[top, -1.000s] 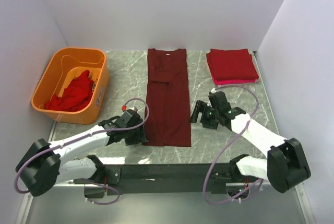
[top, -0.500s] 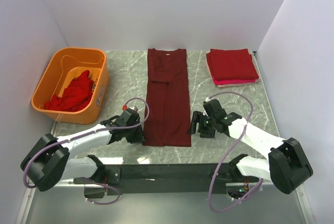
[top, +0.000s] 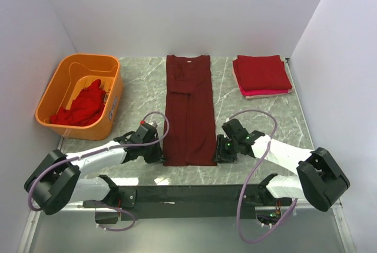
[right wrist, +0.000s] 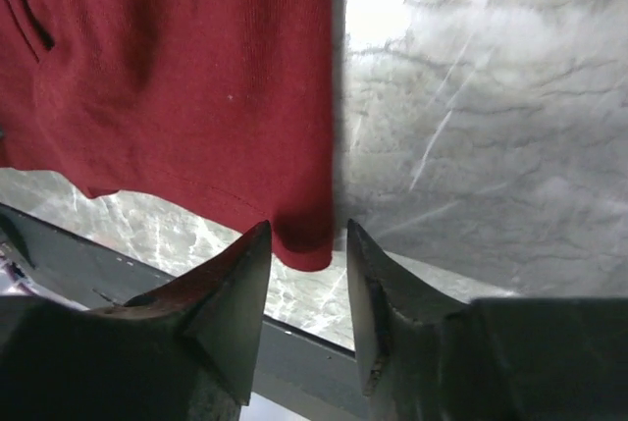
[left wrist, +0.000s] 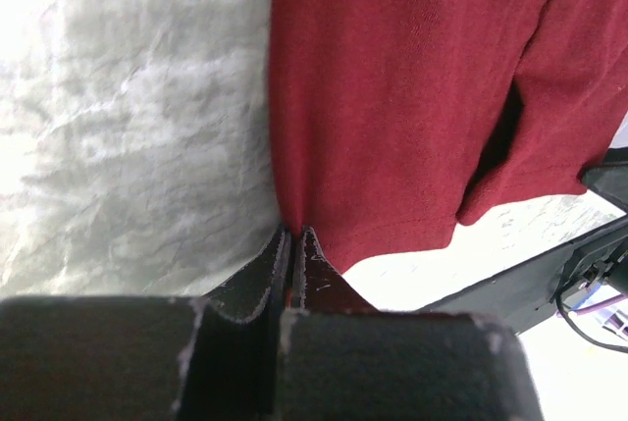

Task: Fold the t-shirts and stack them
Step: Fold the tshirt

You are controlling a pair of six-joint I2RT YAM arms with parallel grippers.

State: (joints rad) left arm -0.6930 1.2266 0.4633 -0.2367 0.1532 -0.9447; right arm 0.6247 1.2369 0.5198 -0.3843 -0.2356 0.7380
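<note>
A dark maroon t-shirt (top: 189,111) lies folded into a long strip down the middle of the table, collar at the far end. My left gripper (top: 160,154) is at its near left corner. In the left wrist view that gripper (left wrist: 294,232) is shut on the hem corner of the maroon t-shirt (left wrist: 392,97). My right gripper (top: 219,154) is at the near right corner. In the right wrist view it (right wrist: 306,230) is open, and the corner of the maroon cloth (right wrist: 177,78) hangs between its fingers without touching them. Folded red t-shirts (top: 262,75) are stacked at the back right.
An orange tub (top: 112,97) stands at the left with crumpled bright red t-shirts (top: 79,108) inside. White walls close in the table on three sides. A dark rail (top: 194,194) carrying the arm bases runs along the near edge.
My left gripper has shut on the shirt's near left corner. My right gripper has moved nearer and left to the near right corner, and its jaws have narrowed.
</note>
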